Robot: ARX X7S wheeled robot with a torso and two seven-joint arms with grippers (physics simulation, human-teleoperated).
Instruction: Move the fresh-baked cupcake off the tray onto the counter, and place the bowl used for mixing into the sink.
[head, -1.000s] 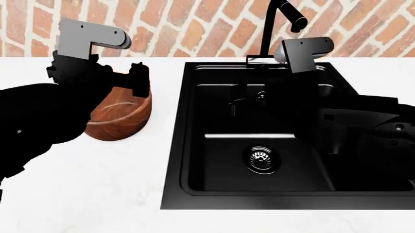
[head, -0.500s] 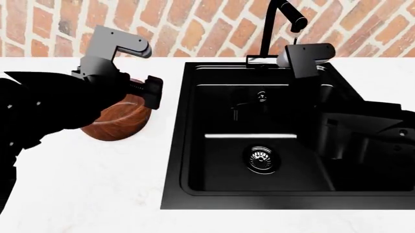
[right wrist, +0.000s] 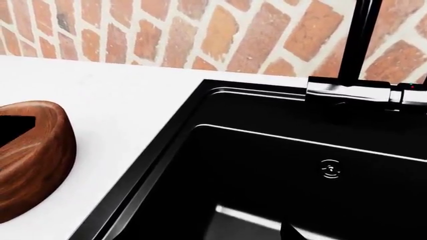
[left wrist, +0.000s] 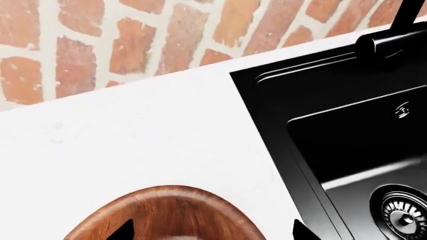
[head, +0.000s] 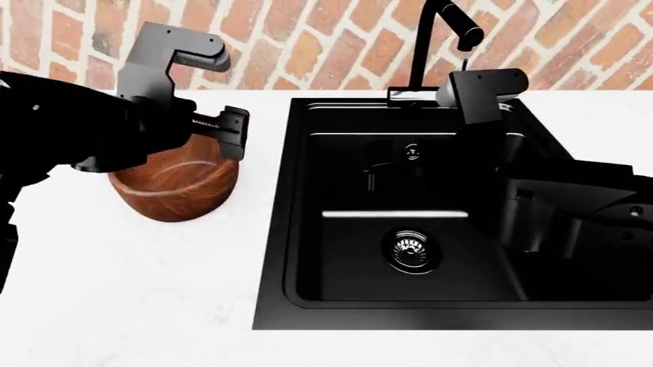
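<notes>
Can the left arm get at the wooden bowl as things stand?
Probably yes. The left gripper hangs right over the wooden bowl with fingertips apart at its rim, and nothing lies between them; the bowl stands alone on the counter beside the sink.

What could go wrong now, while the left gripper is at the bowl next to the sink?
The left gripper sits at the rim of the bowl; with thick walls, the hold may slip or tip it. The sink edge lies close beside the bowl, so it could catch there. The right gripper hangs over the basin, perhaps in the way.

Head looks down; wrists sit closer; all share sink.
</notes>
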